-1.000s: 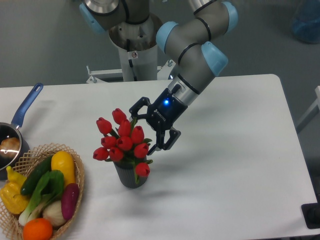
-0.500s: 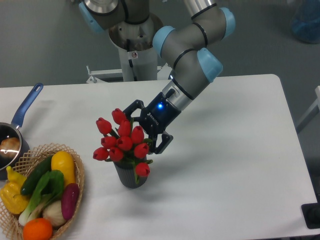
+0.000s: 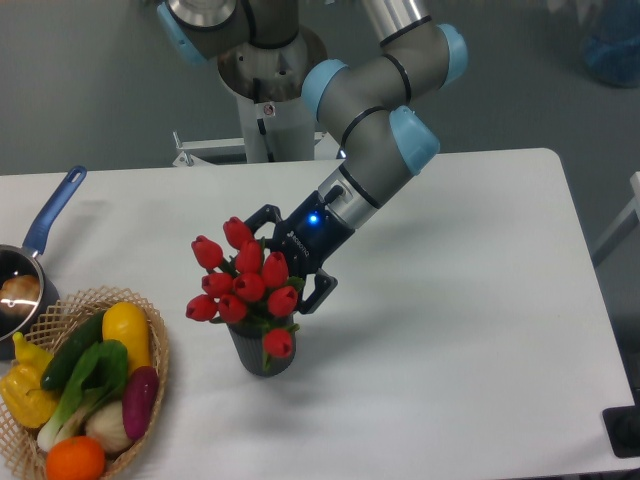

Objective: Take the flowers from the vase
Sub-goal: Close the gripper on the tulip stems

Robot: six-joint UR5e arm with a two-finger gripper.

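Nine-odd buds: red flowers (image 3: 243, 281) on green stems, standing upright, fanning wider than the vase (image 3: 262, 352)
Vase: dark ribbed cup, sitting right of the wicker basket (image 3: 60, 310)
Gripper (image 3: 287, 262): fingers spreading apart around the bunch's right side

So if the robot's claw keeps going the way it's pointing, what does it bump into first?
Most likely the flowers. The gripper points down-left with its fingers open right beside the red buds, above the vase. Depth is hard to judge from one view.

Hand (image 3: 284, 258) partly behind flowers (image 3: 243, 281)
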